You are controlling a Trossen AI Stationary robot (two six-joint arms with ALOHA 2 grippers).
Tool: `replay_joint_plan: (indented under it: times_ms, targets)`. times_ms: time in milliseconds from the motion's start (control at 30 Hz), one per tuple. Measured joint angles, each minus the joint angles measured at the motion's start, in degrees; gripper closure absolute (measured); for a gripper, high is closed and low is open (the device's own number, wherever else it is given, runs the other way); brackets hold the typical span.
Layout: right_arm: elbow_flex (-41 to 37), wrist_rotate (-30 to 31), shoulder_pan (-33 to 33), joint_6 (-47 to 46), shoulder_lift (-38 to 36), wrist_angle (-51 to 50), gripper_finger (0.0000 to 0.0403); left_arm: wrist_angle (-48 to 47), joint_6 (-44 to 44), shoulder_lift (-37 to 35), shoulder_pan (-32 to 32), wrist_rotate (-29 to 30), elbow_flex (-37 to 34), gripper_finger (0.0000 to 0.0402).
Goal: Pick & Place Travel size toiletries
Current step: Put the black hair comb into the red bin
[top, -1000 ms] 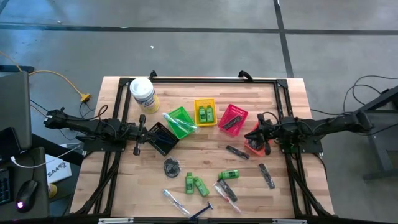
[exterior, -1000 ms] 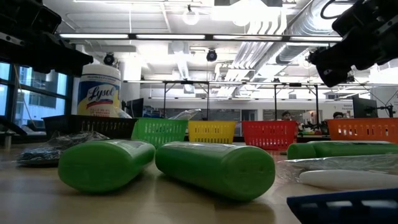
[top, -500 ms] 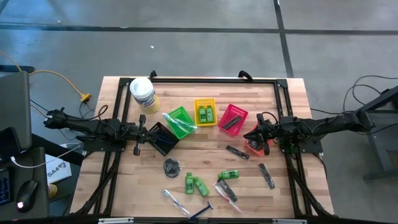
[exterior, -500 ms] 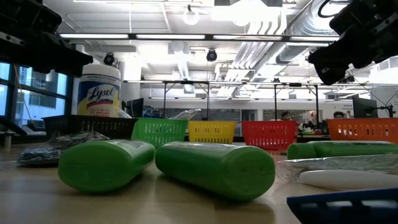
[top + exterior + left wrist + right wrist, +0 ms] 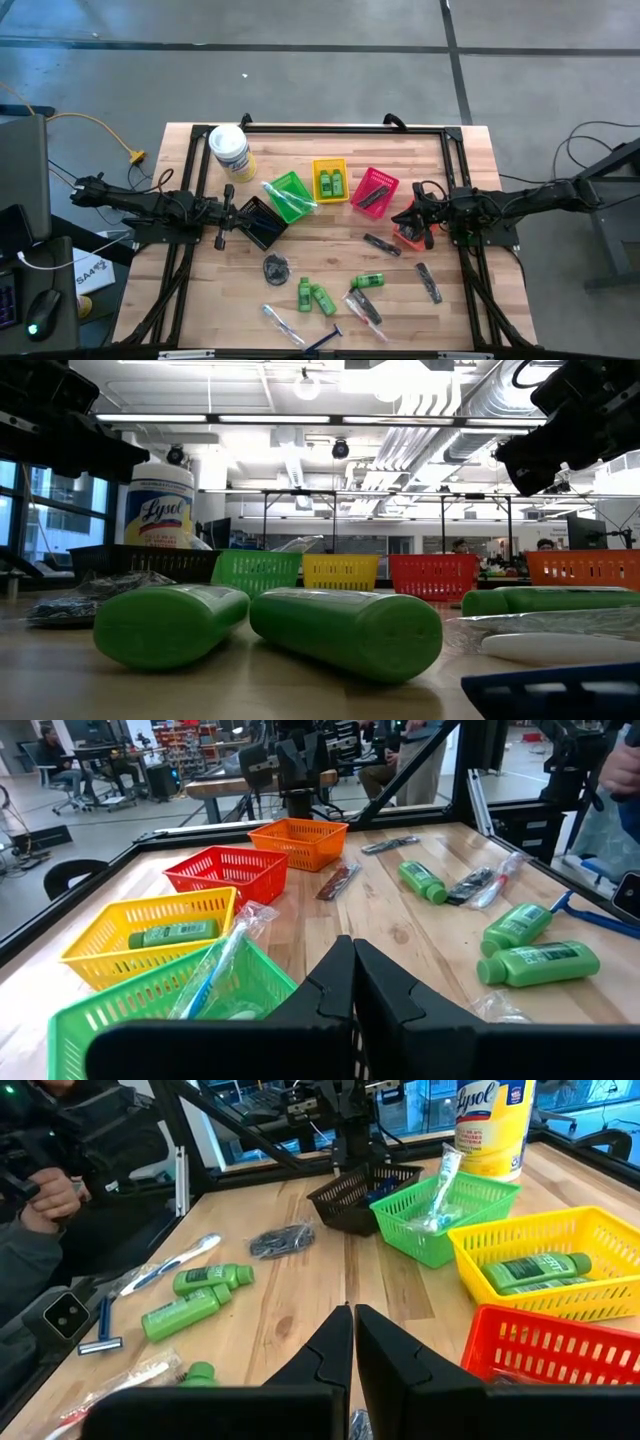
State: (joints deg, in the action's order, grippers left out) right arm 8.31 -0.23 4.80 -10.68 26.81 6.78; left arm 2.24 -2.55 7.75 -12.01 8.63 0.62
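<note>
Hovering over the counter (image 5: 460,150), my left claw (image 5: 227,213) sits pressed together beside the black basket (image 5: 262,222), and my right claw (image 5: 424,222) is pressed together above the orange basket (image 5: 408,235); neither holds anything. Two green mini bottles (image 5: 314,295) lie side by side near the front edge, close to a dark coiled bundle (image 5: 276,267), with two more bottles in the yellow basket (image 5: 331,179).

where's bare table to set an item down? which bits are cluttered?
Free: the wood strip between the yellow basket above and the green bottles below, and the far edge right of the white tub. Crowded: the near edge, with bottles, blue razor, clear tubes and combs.
</note>
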Motion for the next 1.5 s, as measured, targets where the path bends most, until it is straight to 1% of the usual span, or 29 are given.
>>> replay_joint_plan:
  times_ms: [67, 133, 233, 300, 467, 567, 733, 867, 933, 1200, 1500]
  targets:
    - [-0.02, -0.09, 0.00, -0.24, 0.00, 1.11, 0.0394, 0.00, 0.03, 0.00, -0.02, -0.26, 0.00, 0.0401]
    - [0.32, -1.41, -0.01, -0.59, 0.00, 2.04, 0.0394, 0.00, 0.03, 0.01, 0.00, -0.24, 0.00, 0.0401]
    - [2.86, -3.68, -0.01, -1.03, 0.85, 0.76, 0.0394, 0.00, 0.10, 0.02, 0.00, -0.22, 0.00, 0.0402]
    - [5.24, -4.45, 0.00, -1.45, 1.34, -1.67, 0.0394, 0.00, 0.35, 0.00, 0.00, -0.20, 0.00, 0.0402]
    - [12.26, -4.27, 0.45, -1.93, 3.27, -11.86, 0.0394, -0.02, 0.92, 0.00, 0.00, -0.14, 0.00, 0.0402]
    - [14.12, -4.20, 1.57, -2.90, 4.34, -12.94, 0.0394, -0.04, 0.92, 0.02, 0.00, -0.14, 0.00, 0.0402]
    - [14.76, -4.13, 3.96, -3.04, 5.45, -12.53, 0.0394, -0.04, 0.92, 0.01, -0.02, -0.11, 0.00, 0.0402]
    - [14.76, -1.27, 5.44, -2.75, 6.28, -12.58, 0.0394, -0.07, 0.92, 0.00, -0.02, -0.09, 0.00, 0.0402]
    - [14.76, -0.83, 5.84, -2.56, 6.54, -12.58, 0.0394, -0.05, 0.92, 0.02, -0.01, -0.09, 0.00, 0.0402]
    - [14.76, -0.92, 6.21, -2.40, 7.79, -12.66, 0.0394, -0.04, 0.94, 0.02, -0.01, -0.06, 0.00, 0.0402]
    - [14.76, -2.48, 6.21, -2.41, 10.58, -12.60, 0.0394, -0.04, 0.92, 0.01, -0.02, 0.13, 0.00, 0.0402]
